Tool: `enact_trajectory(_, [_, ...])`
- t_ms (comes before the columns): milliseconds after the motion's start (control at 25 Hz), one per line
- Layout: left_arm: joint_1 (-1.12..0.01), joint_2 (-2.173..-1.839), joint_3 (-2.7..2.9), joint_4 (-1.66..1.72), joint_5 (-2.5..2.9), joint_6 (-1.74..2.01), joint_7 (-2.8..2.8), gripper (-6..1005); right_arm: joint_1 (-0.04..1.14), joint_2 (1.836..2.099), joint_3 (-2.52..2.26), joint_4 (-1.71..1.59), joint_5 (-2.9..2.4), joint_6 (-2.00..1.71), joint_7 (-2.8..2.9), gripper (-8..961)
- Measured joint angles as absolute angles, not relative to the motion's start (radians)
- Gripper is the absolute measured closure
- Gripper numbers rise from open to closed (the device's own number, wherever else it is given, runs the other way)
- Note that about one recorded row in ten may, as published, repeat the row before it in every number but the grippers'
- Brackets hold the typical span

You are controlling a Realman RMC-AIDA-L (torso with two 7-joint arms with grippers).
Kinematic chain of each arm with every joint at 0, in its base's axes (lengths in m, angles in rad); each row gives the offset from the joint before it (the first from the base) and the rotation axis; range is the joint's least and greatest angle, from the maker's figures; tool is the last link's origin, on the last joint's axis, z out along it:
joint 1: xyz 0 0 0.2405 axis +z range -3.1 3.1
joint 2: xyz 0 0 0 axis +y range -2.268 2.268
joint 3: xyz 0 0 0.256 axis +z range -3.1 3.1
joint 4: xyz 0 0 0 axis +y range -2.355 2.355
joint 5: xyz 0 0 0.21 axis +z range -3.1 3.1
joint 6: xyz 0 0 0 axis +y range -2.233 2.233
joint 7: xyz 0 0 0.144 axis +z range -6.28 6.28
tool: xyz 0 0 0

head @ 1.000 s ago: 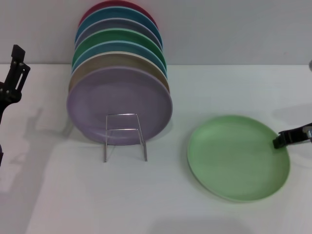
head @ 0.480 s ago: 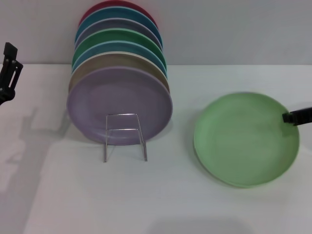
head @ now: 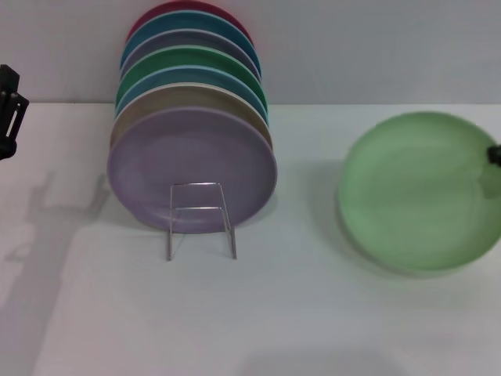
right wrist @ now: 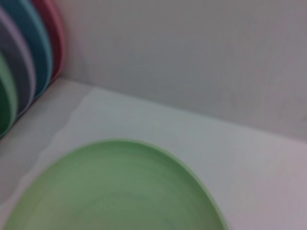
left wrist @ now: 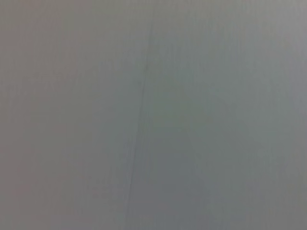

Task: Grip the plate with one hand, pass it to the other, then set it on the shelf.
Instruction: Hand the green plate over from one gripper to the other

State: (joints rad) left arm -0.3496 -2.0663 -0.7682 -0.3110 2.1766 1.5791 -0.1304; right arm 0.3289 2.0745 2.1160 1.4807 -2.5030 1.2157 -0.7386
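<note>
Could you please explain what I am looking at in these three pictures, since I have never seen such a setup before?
This is a two-armed robot with a camera on its head and one on each wrist. The head view looks down on a white table. A wire shelf holds a row of upright coloured plates, a lavender plate in front. The right gripper, at the picture's edge, holds the pale green plate by its rim, apparently lifted off the table. The left gripper waits at the far left. The right wrist view shows that plate from close up; the left wrist view shows only a blank grey surface.

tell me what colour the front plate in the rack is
Lavender purple: the front plate in the wire rack, best seen in the head view.
</note>
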Motion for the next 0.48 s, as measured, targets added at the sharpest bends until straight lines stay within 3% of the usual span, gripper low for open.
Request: enact_trajectory(480, [-0.339,-2.068,-0.765,-0.313,2.183,1.593,-0.130,136,0.143,2.085,2.102,1.494,-2.103,0.925,-1.097,930])
